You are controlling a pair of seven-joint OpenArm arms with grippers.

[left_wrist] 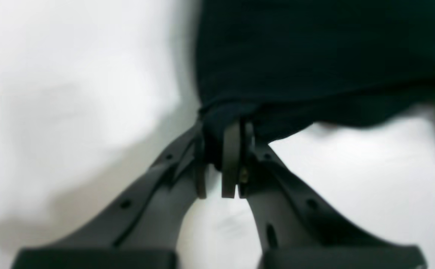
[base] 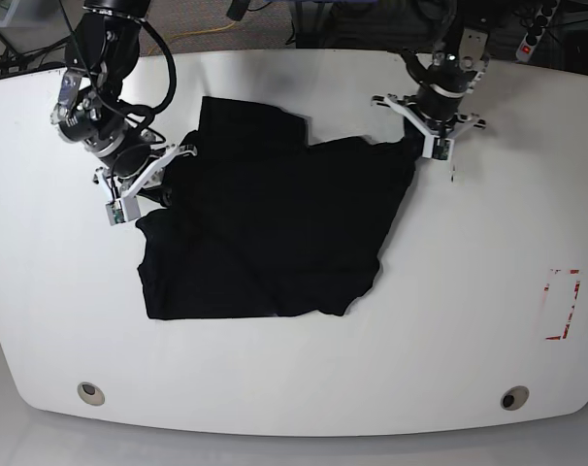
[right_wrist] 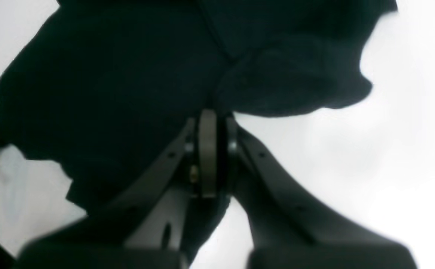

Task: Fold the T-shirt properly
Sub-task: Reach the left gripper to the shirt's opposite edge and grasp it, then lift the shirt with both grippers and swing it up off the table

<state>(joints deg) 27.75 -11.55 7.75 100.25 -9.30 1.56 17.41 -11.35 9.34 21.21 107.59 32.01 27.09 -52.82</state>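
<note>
The black T-shirt (base: 275, 233) lies rumpled across the white table (base: 469, 320); the left gripper (left_wrist: 223, 149) pinches its far corner; the right gripper (right_wrist: 211, 123) is pressed together on the cloth at the opposite edge.

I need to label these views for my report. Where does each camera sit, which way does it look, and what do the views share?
Left wrist: sits on the left arm, looks along the left pincer, shut on an edge of the T-shirt.
Right wrist: sits on the right arm, looks along the right pincer, shut on the cloth.
Base: sits high, looks down on the white table; both arms show.
Shared: every view shows the shirt; the base view shows both pincers.
</note>
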